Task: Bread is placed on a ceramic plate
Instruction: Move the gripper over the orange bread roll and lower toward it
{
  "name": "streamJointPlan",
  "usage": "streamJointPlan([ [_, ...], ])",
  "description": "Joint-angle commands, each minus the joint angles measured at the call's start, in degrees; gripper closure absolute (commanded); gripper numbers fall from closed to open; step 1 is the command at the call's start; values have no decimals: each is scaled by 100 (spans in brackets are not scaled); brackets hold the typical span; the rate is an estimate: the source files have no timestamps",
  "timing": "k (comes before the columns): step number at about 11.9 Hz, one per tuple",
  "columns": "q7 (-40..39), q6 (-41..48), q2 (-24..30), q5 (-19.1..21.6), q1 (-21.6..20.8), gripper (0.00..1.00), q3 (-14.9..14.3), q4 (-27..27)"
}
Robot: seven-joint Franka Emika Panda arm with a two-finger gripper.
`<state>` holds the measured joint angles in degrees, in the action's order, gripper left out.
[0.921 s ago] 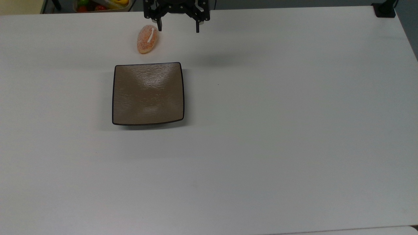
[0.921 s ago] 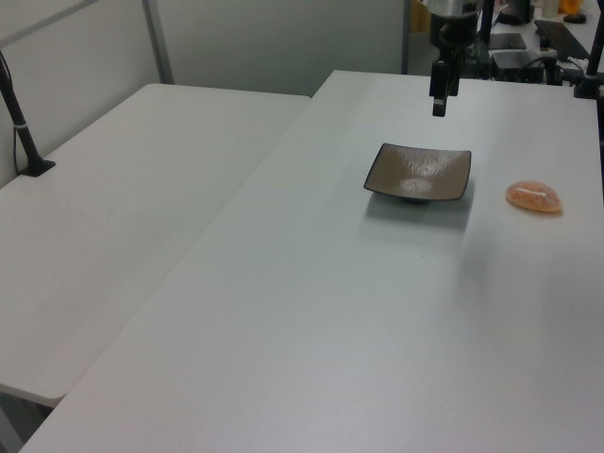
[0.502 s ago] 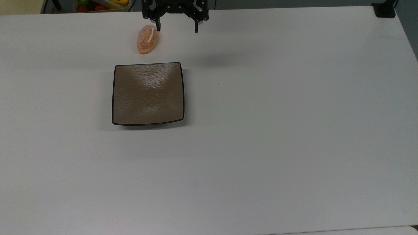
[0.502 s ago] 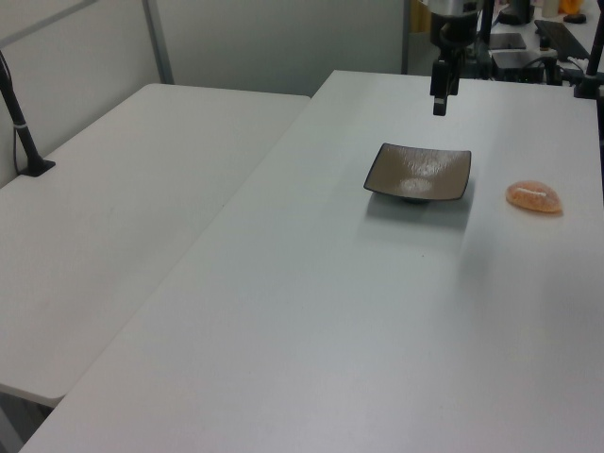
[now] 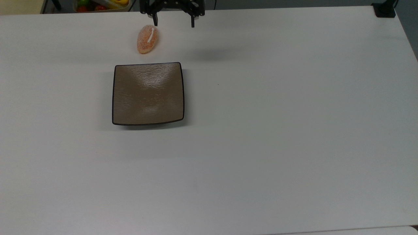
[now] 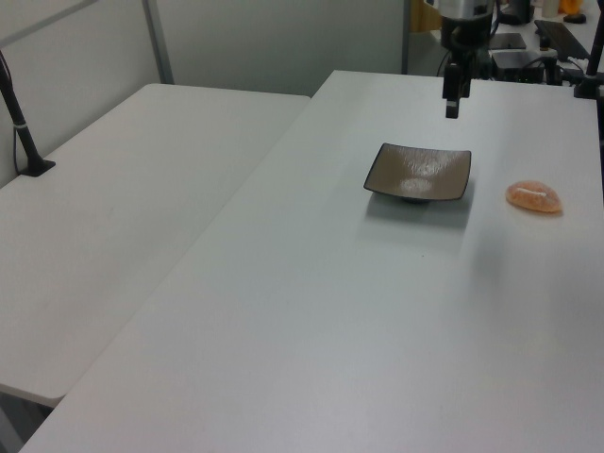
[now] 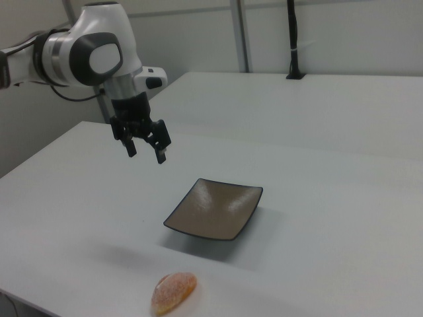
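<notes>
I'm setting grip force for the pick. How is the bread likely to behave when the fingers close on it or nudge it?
The bread is a rounded oval lying on the bare table, so a sideways nudge may roll it. Its grainy crust probably gives decent friction. It looks small beside the ceramic plate, so likely light; stiffness cannot be judged. The gripper is open, apart from it.

Ceramic plate (image 5: 148, 94) on the table (image 5: 277, 130), bread (image 5: 147, 39) on the table just beyond the plate's far edge in the top view, apart from it, gripper (image 5: 173, 23) above the table at the bread's right in the top view.
</notes>
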<state>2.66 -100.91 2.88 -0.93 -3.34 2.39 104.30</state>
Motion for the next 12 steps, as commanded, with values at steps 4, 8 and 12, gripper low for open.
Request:
streamJointPlan([
  [4,-775,-201,1557,14,447,0,-28,2337],
  [8,-767,-1394,1637,14,702,0,-107,3612],
  [12,-1205,-2037,1286,-170,729,0,-940,3843],
])
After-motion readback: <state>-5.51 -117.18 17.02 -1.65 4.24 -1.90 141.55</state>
